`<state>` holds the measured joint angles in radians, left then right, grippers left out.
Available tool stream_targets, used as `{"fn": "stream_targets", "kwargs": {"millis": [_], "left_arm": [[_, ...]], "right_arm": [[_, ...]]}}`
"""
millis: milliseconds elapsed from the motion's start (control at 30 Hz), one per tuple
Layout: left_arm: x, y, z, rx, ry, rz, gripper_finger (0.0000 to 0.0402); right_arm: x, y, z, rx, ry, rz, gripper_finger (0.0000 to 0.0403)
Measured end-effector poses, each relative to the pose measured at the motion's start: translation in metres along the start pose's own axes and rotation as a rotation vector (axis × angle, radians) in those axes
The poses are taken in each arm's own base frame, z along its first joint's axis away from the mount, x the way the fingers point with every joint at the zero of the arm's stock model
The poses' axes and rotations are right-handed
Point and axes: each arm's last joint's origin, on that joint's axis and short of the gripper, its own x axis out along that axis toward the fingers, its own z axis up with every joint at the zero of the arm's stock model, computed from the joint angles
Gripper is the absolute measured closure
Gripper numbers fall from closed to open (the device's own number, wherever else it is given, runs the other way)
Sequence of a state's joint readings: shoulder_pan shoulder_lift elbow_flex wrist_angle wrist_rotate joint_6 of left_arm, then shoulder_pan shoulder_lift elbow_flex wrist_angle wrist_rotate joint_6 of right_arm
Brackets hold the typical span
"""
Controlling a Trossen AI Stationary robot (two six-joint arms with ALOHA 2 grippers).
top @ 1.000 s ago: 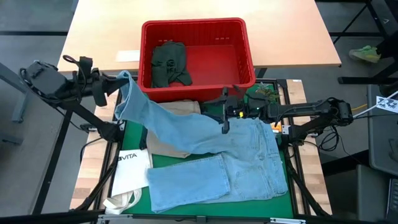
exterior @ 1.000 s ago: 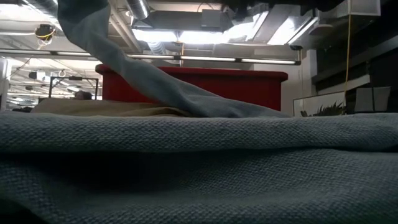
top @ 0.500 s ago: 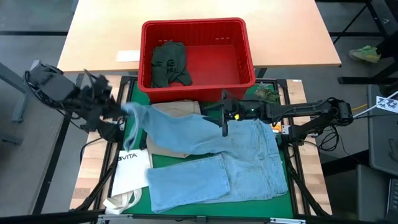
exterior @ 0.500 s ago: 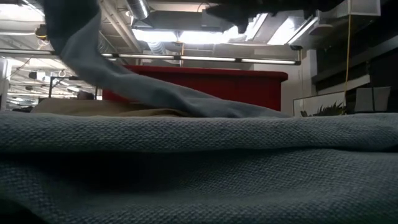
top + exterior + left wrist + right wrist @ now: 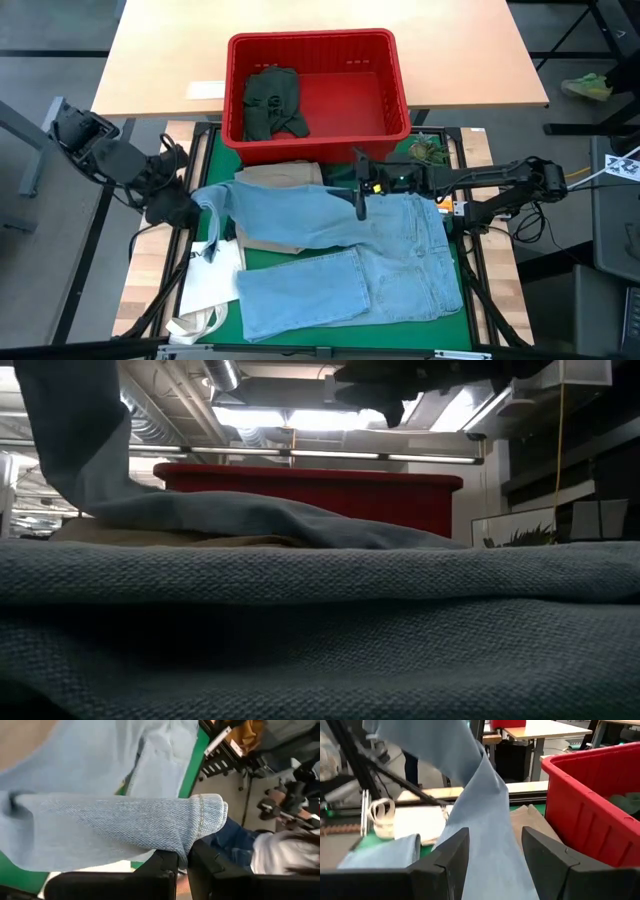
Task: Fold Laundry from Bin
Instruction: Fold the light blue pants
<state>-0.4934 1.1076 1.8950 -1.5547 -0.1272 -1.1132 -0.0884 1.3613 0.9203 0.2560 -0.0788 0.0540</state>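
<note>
Jeans (image 5: pixel 350 250), light blue, lie spread on the green mat (image 5: pixel 400 330) in front of the red bin (image 5: pixel 400 80), one leg pulled toward my left gripper (image 5: pixel 190 205), which is clamped on its hem at the mat's left edge. My right gripper (image 5: pixel 362 190) hovers with fingers apart above the upper part of that leg; a dark green garment (image 5: pixel 272 100) sits in the bin, khaki trousers (image 5: pixel 285 175) under the lifted leg.
</note>
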Motion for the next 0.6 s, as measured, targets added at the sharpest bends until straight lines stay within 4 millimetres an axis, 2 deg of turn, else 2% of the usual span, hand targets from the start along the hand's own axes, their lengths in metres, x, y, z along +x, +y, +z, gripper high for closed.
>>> {"fn": "stream_targets", "kwargs": {"millis": [167,333,467,600], "left_arm": [[0.006,-0.003,0.004,0.068,-0.096,0.066,0.0385],[0.018,-0.019,0.011,0.117,-0.157,0.02,0.0385],[0.037,-0.04,0.019,0.177,-0.191,-0.029,0.0385],[0.069,-0.055,0.025,0.225,-0.176,0.013,0.0385]], "right_arm": [[0.01,0.02,0.007,0.03,-0.144,0.051,0.0219],[0.022,0.041,0.007,0.02,-0.224,0.122,0.0219],[0.033,0.042,0.004,0.021,-0.171,0.107,0.0219],[0.039,0.042,0.0,0.021,-0.133,0.106,0.0219]]}}
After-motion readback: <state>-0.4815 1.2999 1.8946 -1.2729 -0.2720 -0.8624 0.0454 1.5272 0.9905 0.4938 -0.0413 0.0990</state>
